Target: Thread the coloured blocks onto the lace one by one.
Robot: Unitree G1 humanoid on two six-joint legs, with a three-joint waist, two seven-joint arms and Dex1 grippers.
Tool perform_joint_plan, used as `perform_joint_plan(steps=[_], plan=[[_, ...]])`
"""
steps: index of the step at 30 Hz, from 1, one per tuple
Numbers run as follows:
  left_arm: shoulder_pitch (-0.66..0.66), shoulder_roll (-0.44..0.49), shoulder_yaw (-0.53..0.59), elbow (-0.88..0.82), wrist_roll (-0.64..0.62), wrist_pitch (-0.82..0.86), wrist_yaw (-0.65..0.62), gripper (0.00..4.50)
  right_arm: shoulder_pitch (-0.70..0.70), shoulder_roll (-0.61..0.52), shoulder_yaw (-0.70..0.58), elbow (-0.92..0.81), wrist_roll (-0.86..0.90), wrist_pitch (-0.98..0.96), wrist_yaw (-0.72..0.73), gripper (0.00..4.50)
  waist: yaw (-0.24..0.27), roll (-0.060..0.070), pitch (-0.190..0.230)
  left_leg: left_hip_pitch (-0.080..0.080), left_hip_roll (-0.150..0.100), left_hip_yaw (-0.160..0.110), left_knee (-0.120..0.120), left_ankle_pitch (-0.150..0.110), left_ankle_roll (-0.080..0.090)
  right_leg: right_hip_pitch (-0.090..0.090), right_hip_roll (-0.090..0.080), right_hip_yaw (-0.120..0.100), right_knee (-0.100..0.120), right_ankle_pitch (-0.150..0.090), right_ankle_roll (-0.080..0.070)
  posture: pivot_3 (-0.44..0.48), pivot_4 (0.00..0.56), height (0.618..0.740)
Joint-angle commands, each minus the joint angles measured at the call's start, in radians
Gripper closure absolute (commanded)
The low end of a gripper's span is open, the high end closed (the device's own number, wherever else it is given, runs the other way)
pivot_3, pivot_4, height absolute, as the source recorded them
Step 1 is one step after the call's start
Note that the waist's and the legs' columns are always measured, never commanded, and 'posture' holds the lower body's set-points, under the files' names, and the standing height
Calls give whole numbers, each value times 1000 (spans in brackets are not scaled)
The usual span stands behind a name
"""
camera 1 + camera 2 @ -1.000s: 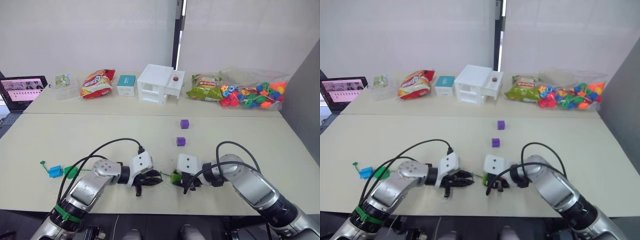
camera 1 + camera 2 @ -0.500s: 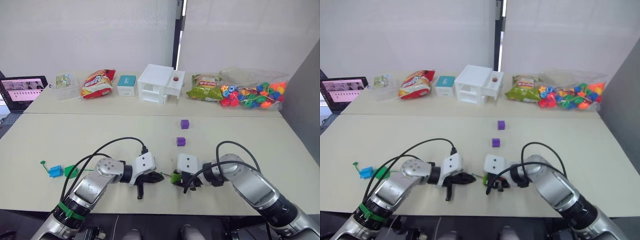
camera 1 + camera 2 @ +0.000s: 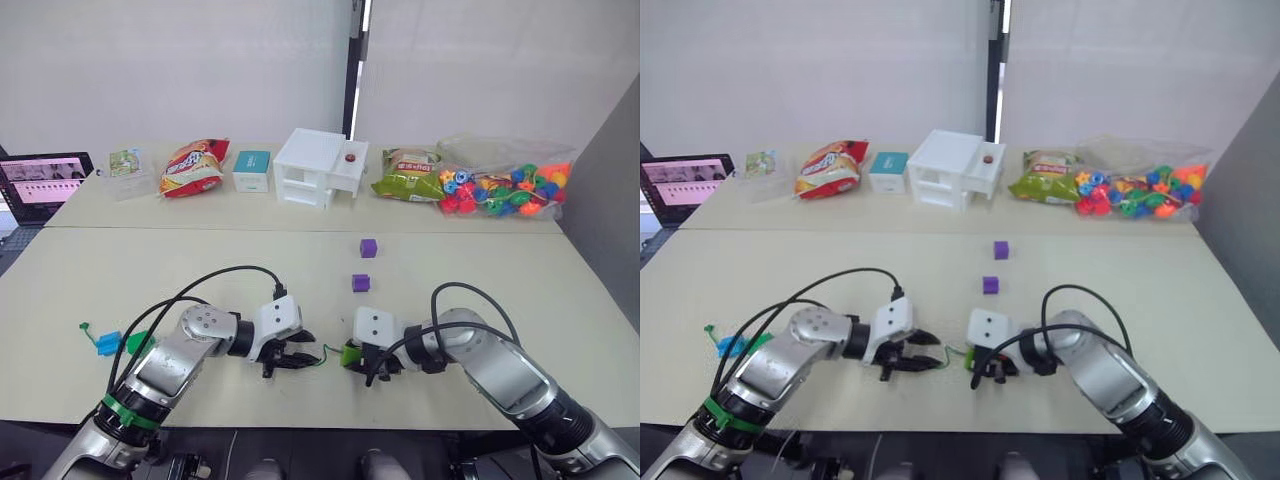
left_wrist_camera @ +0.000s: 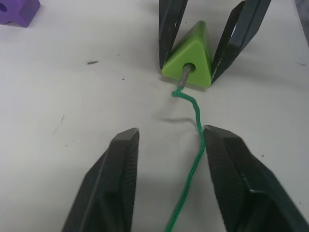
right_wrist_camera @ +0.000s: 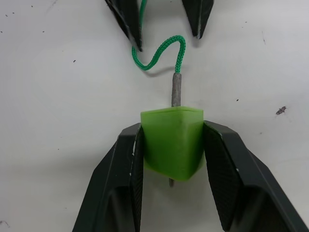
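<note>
My right gripper [image 5: 171,126] is shut on a light green block [image 5: 172,142], low over the table near its front edge. The lace [image 4: 195,140] has its stiff pale tip [image 5: 175,89] pushed into the block's hole, and a bit of the tip pokes out the far side. Just to the left, my left gripper [image 4: 166,137] stands open with the green cord lying loose between its fingers. Two purple blocks [image 3: 361,283] [image 3: 369,247] sit farther back on the table. At the far left the lace runs on past a dark green block [image 3: 140,342] and a blue block [image 3: 108,342].
Along the back of the table stand a small clear box [image 3: 129,163], a red snack bag [image 3: 195,167], a teal box [image 3: 252,170], a white drawer unit [image 3: 320,167], a green snack bag [image 3: 408,175] and a clear bag of beads [image 3: 505,187]. A laptop [image 3: 42,180] sits at far left.
My left gripper has opened and let go of the lace, and has drawn back slightly to the left. The right gripper still holds the light green block in the same spot.
</note>
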Motion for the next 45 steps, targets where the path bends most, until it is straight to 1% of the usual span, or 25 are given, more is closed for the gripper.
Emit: perform_joint_plan(steps=[1,4,8,15,34,36,39,40,41,45], plan=[[-22,3,34,-23,-26,-5,-12,2368,14,-8,6,35,-10,29,-13,3188,0,0,0,0,0,0,0,0,0,0,0,0,0,0,0,0,150,740],[-48,-6,38,-22,-45,-24,-31,2368,13,-5,7,37,-10,28,-15,3188,1,0,0,0,0,0,0,0,0,0,0,0,0,0,0,0,150,740],[-70,-38,2,14,-11,-78,-28,2368,14,-5,6,33,-10,33,-16,3188,0,0,0,0,0,0,0,0,0,0,0,0,0,0,0,0,150,740],[-79,-47,-34,50,16,-119,-60,2368,18,-11,-2,22,-7,42,-20,3188,-1,0,0,0,0,0,0,0,0,0,0,0,0,0,0,0,150,740],[-88,-79,-47,75,58,-133,-62,2368,25,-12,-10,10,-4,56,-31,3188,0,0,0,0,0,0,0,0,0,0,0,0,0,0,0,0,150,740],[-93,-83,-48,83,63,-136,-59,2917,23,-11,-10,13,-5,54,-31,3188,0,0,0,0,0,0,0,0,0,0,0,0,0,0,0,0,150,740],[-95,-85,-49,84,62,-136,-60,3866,22,-10,-10,13,-5,55,-32,3188,0,0,0,0,0,0,0,0,0,0,0,0,0,0,0,0,150,740],[-95,-85,-49,84,61,-135,-61,4243,23,-10,-10,12,-5,55,-33,3188,0,0,0,0,0,0,0,0,0,0,0,0,0,0,0,0,150,740],[-94,-86,-49,83,62,-135,-61,4456,24,-10,-10,11,-5,55,-33,3188,0,0,0,0,0,0,0,0,0,0,0,0,0,0,0,0,150,740],[-97,-88,-50,87,64,-136,-63,4456,23,-9,-11,12,-4,56,-34,3188,0,0,0,0,0,0,0,0,0,0,0,0,0,0,0,0,150,740]])
